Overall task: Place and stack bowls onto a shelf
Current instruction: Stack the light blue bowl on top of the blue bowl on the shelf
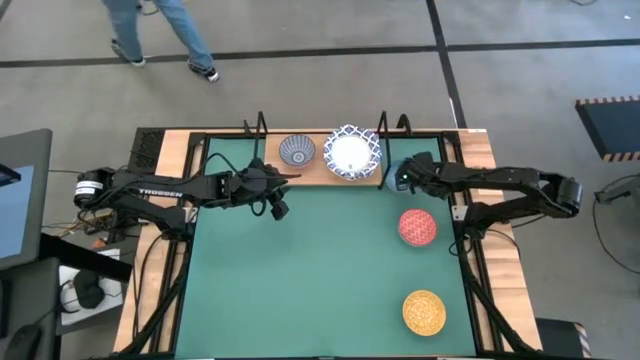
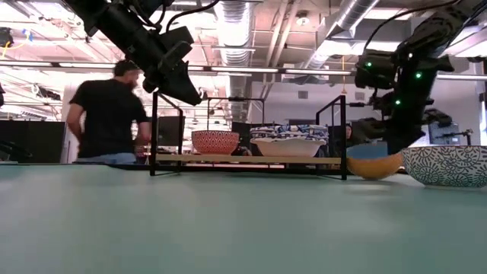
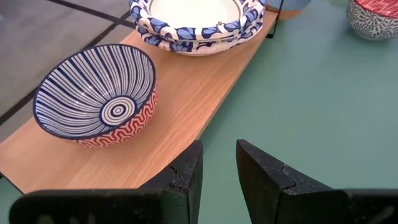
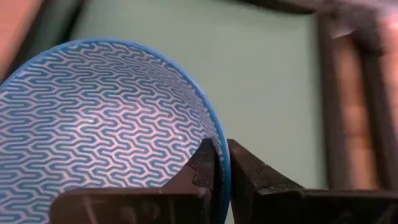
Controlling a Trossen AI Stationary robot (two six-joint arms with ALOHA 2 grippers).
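Note:
The wooden shelf [image 1: 320, 172] stands at the far edge. On it rest a small blue-striped bowl [image 1: 297, 150], red-patterned outside [image 3: 93, 93], and a stack of wide blue-and-white bowls [image 1: 351, 153]. My left gripper [image 1: 278, 205] is open and empty, raised above the mat just in front of the shelf [image 3: 219, 168]. My right gripper [image 1: 402, 180] is shut on the light blue bowl [image 4: 93, 137] just off the shelf's right end. A red bowl [image 1: 417, 227] and a yellow-gold bowl [image 1: 424, 311] sit on the green mat [image 1: 320, 280]. My right gripper pinches the light blue bowl's rim [image 4: 221, 158], one finger inside the bowl and one outside. The fingers come from the table's right, slanting down. The bowl stays mouth up; in the low view its base [image 2: 373, 173] is about at mat level, and I cannot tell whether it touches.
Black wire posts [image 2: 342, 129] rise at the shelf's ends, one close to the held bowl. A person [image 2: 110, 114] walks behind the table. The mat's middle and left are bare.

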